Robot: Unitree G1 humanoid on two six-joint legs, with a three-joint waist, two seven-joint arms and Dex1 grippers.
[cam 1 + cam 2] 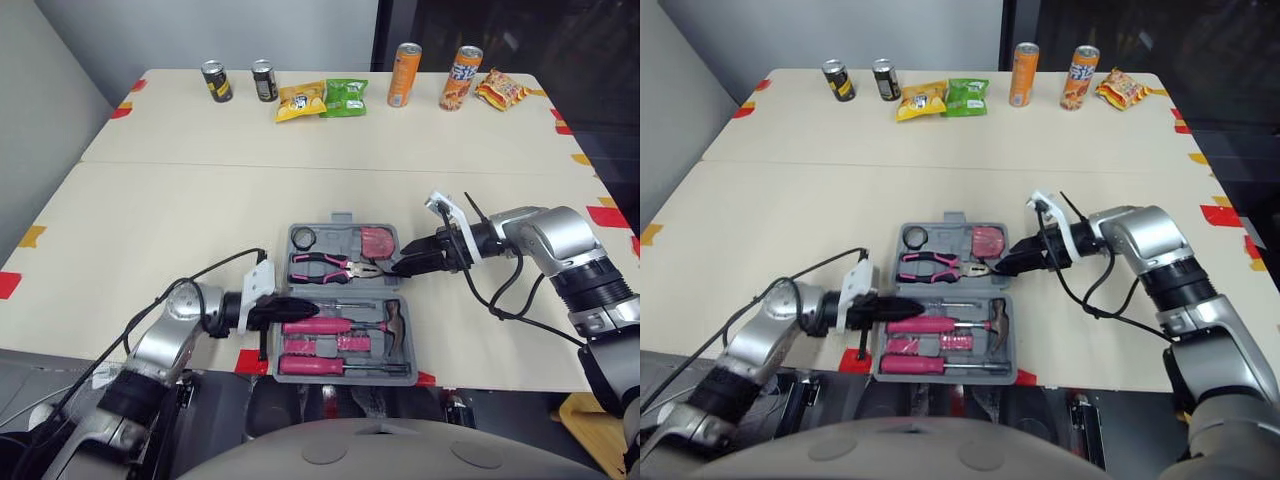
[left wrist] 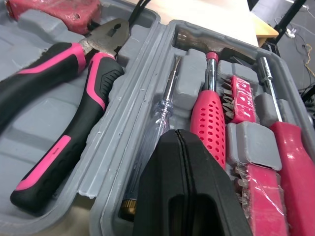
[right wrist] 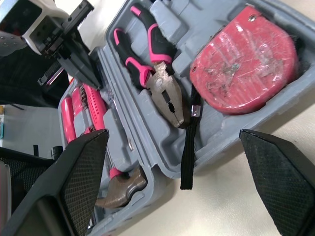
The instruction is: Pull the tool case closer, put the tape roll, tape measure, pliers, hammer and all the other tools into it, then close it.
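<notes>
The grey tool case point(image 1: 344, 222) lies open near the table's front edge. Its far half holds a black tape roll point(image 1: 303, 238), pink-handled pliers point(image 1: 320, 266) and a red tape measure point(image 1: 378, 241). The near half holds a hammer point(image 1: 393, 322), a pink screwdriver point(image 1: 330, 366), a clear tester screwdriver point(image 2: 157, 118) and bits point(image 2: 241, 91). My left gripper point(image 1: 305, 305) is shut with nothing in it, low over the case's left side. My right gripper point(image 1: 402, 266) stands open at the case's right edge, beside the tape measure point(image 3: 243, 64) and its black strap point(image 3: 189, 147).
Two dark cans point(image 1: 217, 81), a yellow snack bag point(image 1: 300, 101), a green one point(image 1: 346, 96), two orange cans point(image 1: 404, 74) and another snack bag point(image 1: 500, 90) line the far edge. Red tape marks point(image 1: 607, 216) dot the table's borders. The case sits close to the front edge.
</notes>
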